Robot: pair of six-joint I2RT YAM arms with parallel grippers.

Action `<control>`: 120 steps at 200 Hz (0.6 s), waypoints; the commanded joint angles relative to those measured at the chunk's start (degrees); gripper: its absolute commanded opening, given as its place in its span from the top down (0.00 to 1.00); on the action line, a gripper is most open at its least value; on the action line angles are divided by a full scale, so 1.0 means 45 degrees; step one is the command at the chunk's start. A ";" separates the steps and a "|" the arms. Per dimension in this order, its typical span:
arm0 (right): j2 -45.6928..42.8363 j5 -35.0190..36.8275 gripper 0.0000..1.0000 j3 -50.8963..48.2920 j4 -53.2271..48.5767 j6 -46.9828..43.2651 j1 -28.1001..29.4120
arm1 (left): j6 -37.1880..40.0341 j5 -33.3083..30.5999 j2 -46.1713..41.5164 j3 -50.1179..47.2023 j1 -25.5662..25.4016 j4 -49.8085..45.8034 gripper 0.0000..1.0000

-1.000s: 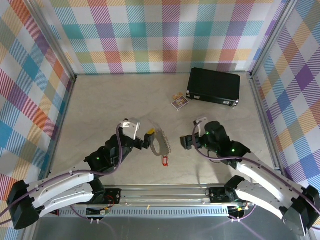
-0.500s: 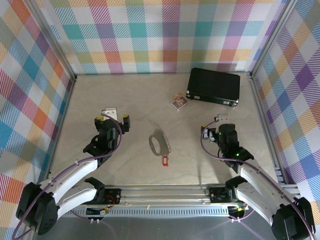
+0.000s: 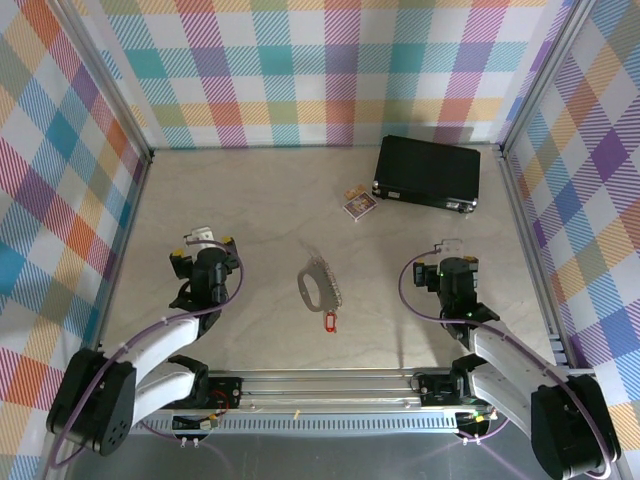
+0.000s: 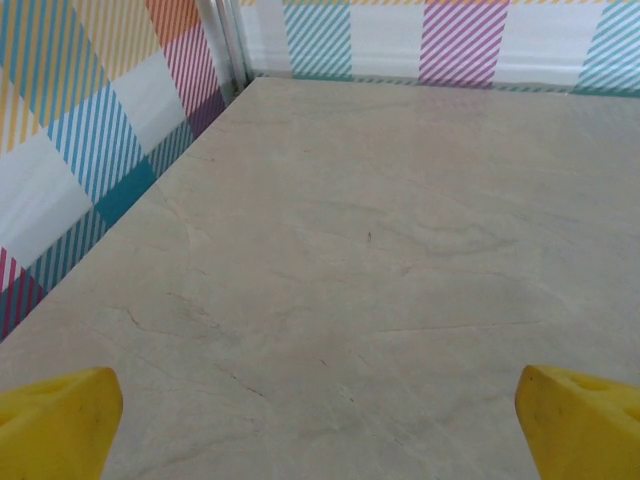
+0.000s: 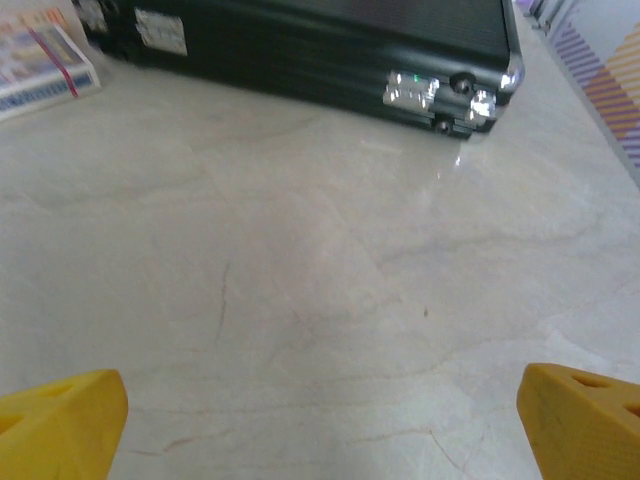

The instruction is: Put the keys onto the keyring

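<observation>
The keyring (image 3: 318, 283), a grey oval loop with a knobbly chain along its right side, lies on the table near the middle. A small red-headed key (image 3: 331, 323) rests just below it, close to the loop's lower end. My left gripper (image 3: 204, 245) is pulled back to the left of the keyring, open, with nothing between its yellow fingertips (image 4: 55, 420). My right gripper (image 3: 448, 250) is drawn back to the right, open too, its fingertips (image 5: 585, 420) over bare table.
A black rectangular case (image 3: 428, 172) lies at the back right, its latches (image 5: 412, 90) facing my right wrist camera. A small printed card packet (image 3: 359, 202) sits left of the case. Plaid walls enclose the table (image 3: 250, 200) on three sides.
Both arms have drawn back from the keyring, the left one to the left and the right one to the right. The keyring and key lie where they were.
</observation>
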 commanded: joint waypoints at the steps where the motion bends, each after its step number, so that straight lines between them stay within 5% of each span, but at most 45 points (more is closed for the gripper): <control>1: 0.0373 0.0223 0.01 0.0009 0.1892 -0.0303 -0.0268 | 0.0161 0.0166 0.0997 -0.0473 0.0329 0.2198 0.00; 120: 0.4548 -0.1489 0.01 0.0847 0.6582 -0.0403 -0.1581 | 0.1426 0.2092 0.5569 -0.0495 0.1587 0.8498 0.00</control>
